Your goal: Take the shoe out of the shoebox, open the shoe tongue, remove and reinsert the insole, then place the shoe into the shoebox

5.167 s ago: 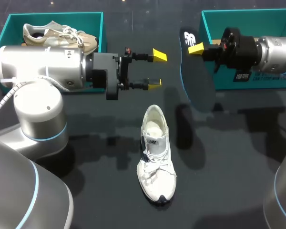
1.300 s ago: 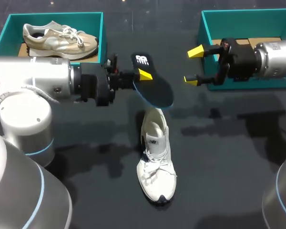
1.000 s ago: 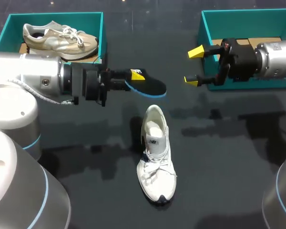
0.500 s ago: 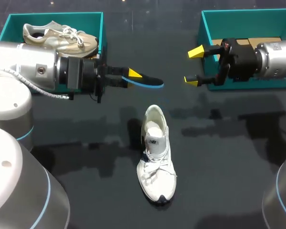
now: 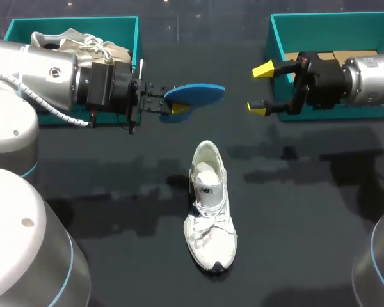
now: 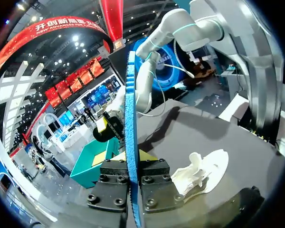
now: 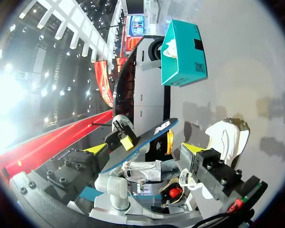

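Observation:
A white shoe [image 5: 208, 203] lies on the dark table, toe toward the front edge, its opening empty. My left gripper [image 5: 178, 102] is shut on the middle of the insole [image 5: 196, 93], which hangs above the table behind the shoe with its blue underside up. In the left wrist view the insole [image 6: 129, 114] stands edge-on between the fingers, the white shoe [image 6: 202, 170] beyond it. My right gripper [image 5: 258, 88] stands open and empty by the right teal shoebox [image 5: 278, 48]. From the right wrist view the insole [image 7: 143, 137] shows between the open gripper's [image 7: 145, 148] fingers, farther off.
A teal shoebox [image 5: 136, 38] at the back left holds a beige shoe [image 5: 93, 46], partly behind my left arm. The right box shows a cardboard sheet [image 5: 355, 55] inside.
My left gripper has turned the insole over, from dark top side up through edge-on to blue underside up, and drawn back a little. The right gripper has let go of the insole and opened; the white shoe has not moved.

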